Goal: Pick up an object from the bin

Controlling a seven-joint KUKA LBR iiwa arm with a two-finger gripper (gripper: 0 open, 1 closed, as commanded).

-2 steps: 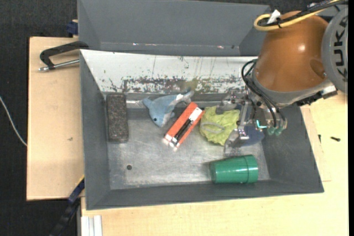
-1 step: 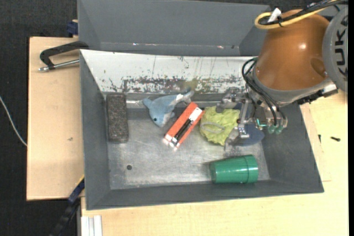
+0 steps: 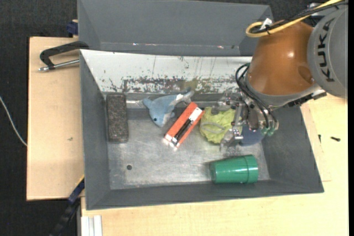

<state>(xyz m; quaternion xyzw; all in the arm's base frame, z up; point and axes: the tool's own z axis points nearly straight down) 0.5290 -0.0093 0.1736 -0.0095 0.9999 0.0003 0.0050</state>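
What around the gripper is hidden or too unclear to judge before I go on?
1. Camera view: the dark blue thing beside the gripper is mostly covered by it, so its kind is unclear.
2. Camera view: the gripper covers the right edge of the yellow-green wad, so contact there cannot be told.
3. Camera view: the orange cover hides the back right corner of the bin.
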